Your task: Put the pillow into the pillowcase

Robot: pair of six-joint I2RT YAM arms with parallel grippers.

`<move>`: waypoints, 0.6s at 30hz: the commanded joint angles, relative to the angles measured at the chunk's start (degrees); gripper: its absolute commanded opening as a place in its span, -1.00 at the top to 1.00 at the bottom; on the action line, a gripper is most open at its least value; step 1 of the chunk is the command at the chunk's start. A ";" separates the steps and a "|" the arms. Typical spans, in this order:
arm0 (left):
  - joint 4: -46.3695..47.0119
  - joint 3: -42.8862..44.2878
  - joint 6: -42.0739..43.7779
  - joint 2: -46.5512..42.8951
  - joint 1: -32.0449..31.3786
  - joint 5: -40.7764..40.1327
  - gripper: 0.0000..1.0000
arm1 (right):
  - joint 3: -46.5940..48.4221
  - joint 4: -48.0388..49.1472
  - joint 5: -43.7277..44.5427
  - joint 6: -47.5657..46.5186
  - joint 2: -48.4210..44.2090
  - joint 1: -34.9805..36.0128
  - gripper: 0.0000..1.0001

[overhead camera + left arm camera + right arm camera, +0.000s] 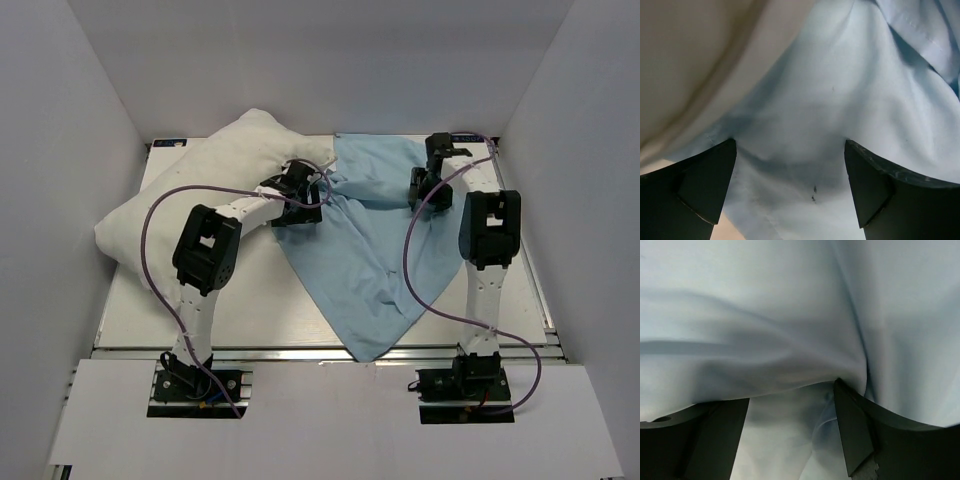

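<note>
The white pillow (200, 185) lies slantwise at the back left of the table. The pillowcase (370, 250) is spread plain light-blue side up, from the back middle to a point near the front edge; no patterned face shows. My left gripper (308, 195) is open at the pillowcase's left edge, where it meets the pillow's end. In the left wrist view the left gripper (790, 145) has blue cloth (830, 90) between its fingers and the pillow (690, 60) at upper left. My right gripper (428, 190) is open over the pillowcase's back right part. The right wrist view shows the right gripper (792, 390) pressed into folds of cloth (765, 305).
White enclosure walls (60, 150) stand close on the left, back and right. The pillow's left end touches the left wall. Purple cables (160, 200) loop over both arms. Bare white tabletop (250, 300) shows at the front left.
</note>
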 commanded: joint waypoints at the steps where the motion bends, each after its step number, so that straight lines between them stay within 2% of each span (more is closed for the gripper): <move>1: 1.89 4.68 2.84 4.12 0.19 3.49 -0.96 | -4.62 -6.44 4.29 1.97 -0.72 -5.12 -0.45; 4: 3.04 9.26 6.78 8.59 0.19 6.82 -0.96 | -11.37 -6.01 5.08 4.70 -4.58 -10.74 -0.45; 10: 2.17 27.35 15.40 18.96 0.19 16.75 -0.96 | -23.69 -1.98 5.43 5.58 -13.11 -20.07 -0.44; 13: 2.42 37.47 18.30 24.51 0.10 18.61 -0.96 | -23.00 -1.36 3.25 4.01 -15.31 -20.61 -0.42; 15: 3.65 43.08 19.28 27.24 0.10 17.30 -0.96 | -19.42 -1.79 -1.74 1.82 -15.92 -20.44 -0.38; 18: 7.42 45.05 19.72 27.33 0.01 14.48 -0.96 | -16.59 -1.53 -5.55 -1.96 -17.85 -18.95 -0.37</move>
